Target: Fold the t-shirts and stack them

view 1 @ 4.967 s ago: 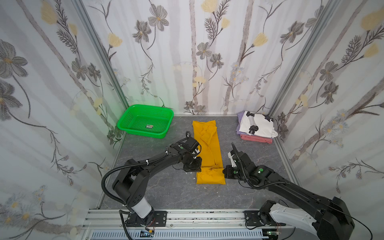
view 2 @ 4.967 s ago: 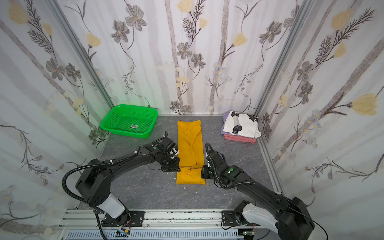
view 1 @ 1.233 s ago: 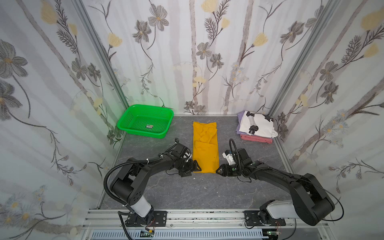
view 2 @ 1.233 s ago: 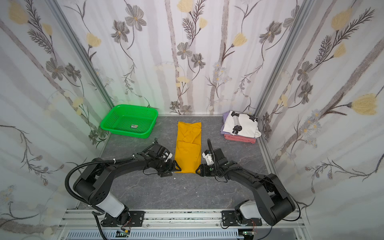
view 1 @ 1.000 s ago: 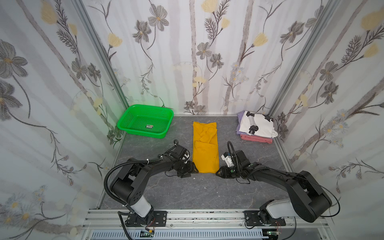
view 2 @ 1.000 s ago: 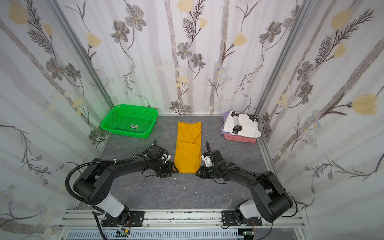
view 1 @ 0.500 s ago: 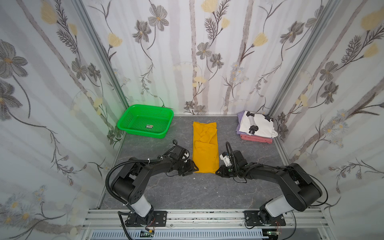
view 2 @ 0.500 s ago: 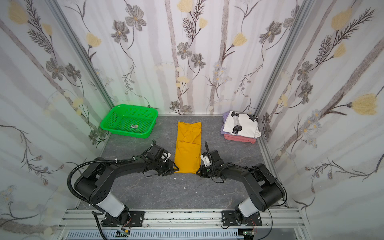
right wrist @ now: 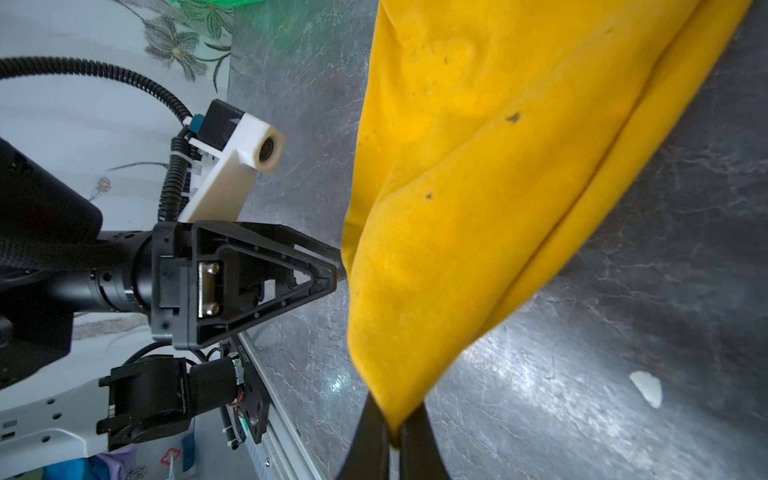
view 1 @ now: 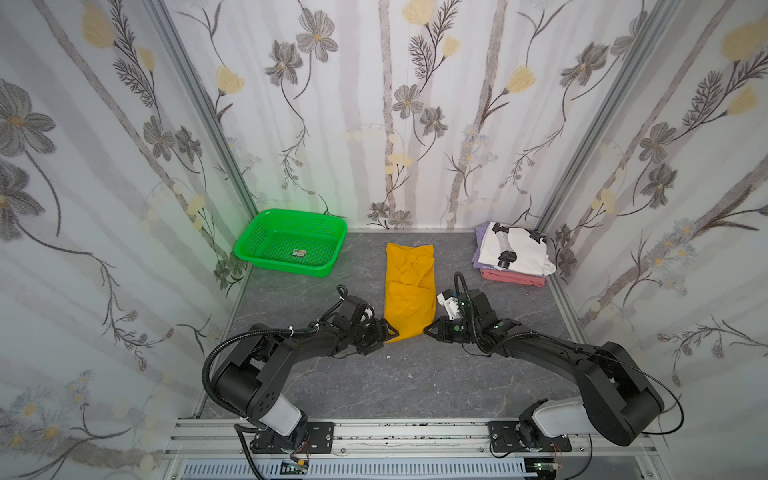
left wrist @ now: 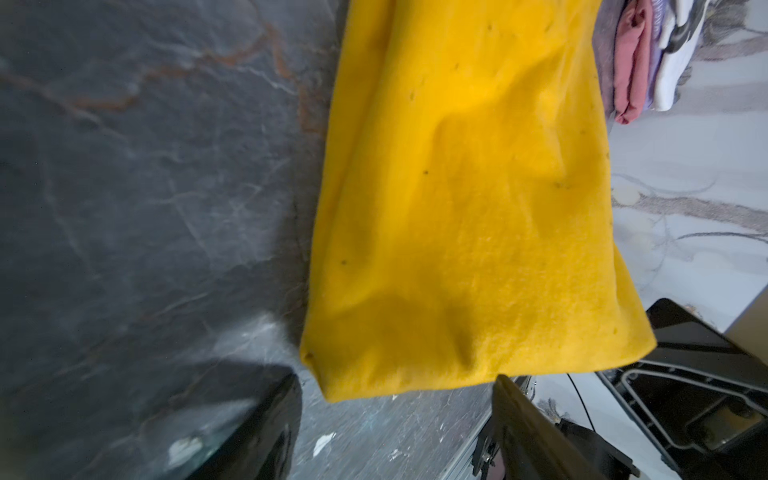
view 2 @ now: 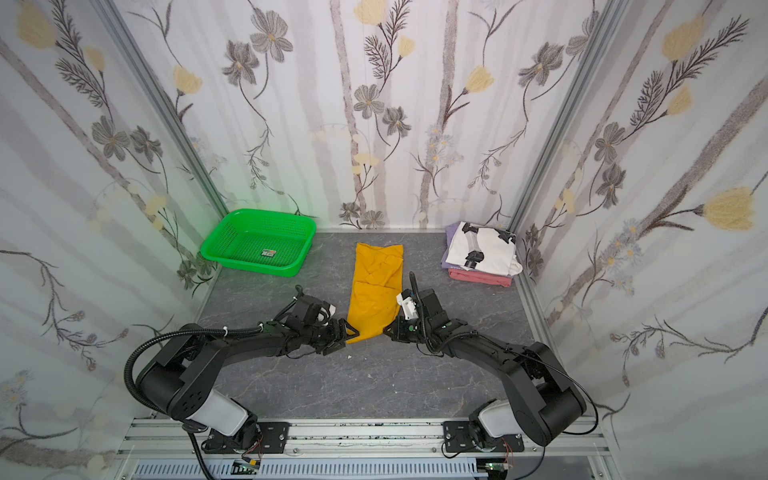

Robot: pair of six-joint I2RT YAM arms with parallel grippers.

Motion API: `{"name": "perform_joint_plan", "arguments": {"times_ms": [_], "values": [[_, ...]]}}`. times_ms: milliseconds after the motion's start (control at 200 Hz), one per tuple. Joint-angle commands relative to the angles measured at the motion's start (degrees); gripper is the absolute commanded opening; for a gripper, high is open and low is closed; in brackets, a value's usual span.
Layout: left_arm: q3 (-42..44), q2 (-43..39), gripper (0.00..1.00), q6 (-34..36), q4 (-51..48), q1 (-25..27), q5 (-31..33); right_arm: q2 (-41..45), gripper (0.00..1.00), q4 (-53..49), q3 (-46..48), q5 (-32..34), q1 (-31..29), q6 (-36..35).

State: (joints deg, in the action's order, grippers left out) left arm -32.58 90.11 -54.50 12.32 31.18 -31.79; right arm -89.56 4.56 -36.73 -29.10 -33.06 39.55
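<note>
At near end of yellow tee [view 1: 409, 299], long axis pointing away: right gripper [right wrist: 392, 432] pinching right corner, left gripper [view 1: 390, 332] gaping wide around left corner, needs closing.

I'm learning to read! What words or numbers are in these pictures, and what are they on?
No text is clear enough to read.
Sticker in the green basket: too small to read.
White shirt: black printed shapes, no letters I can make out.

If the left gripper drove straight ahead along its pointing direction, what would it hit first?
The yellow t-shirt: its near corner lies right at the mouth of the open left gripper; whether they touch is unclear.
</note>
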Motion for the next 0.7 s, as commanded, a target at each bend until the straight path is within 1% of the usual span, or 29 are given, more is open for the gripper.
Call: {"name": "perform_joint_plan", "arguments": {"times_ms": [0,115,270,345,415,505,550,655,694], "values": [[3.3,0.5,0.7,-10.1,-0.4,0.8,6.0,-0.2,0.0,5.0,-0.1,-2.6,-0.7,4.6],[4.5,-1.0,0.64,-11.8,-1.8,1.4,9.3,-0.7,0.0,5.0,-0.1,-2.1,-1.3,5.0],[4.3,-0.4,0.59,-12.5,-2.4,1.8,10.1,-0.4,0.0,4.7,0.4,-1.8,-1.3,5.0],[4.3,0.2,0.46,-12.9,-2.6,1.7,10.8,-0.2,0.0,4.3,0.6,-1.7,-1.3,5.0],[3.9,0.3,0.4,-12.6,-3.6,1.7,11.9,0.5,0.0,4.1,1.5,-1.4,-1.3,4.9],[3.7,0.6,0.29,-12.4,-4.5,1.4,12.8,1.3,0.0,3.5,3.1,-1.1,-1.3,4.6],[3.5,0.7,0.21,-12.1,-4.7,1.2,12.9,1.6,0.0,3.3,4.2,-1.0,-1.4,4.4],[1.9,0.4,0.11,-9.8,-6.9,1.2,12.6,2.4,0.0,2.0,6.3,-1.0,-1.7,3.1],[1.2,-0.2,0.05,-8.4,-8.3,1.3,12.2,2.8,0.0,1.0,6.9,-0.8,-2.3,1.9]]}}
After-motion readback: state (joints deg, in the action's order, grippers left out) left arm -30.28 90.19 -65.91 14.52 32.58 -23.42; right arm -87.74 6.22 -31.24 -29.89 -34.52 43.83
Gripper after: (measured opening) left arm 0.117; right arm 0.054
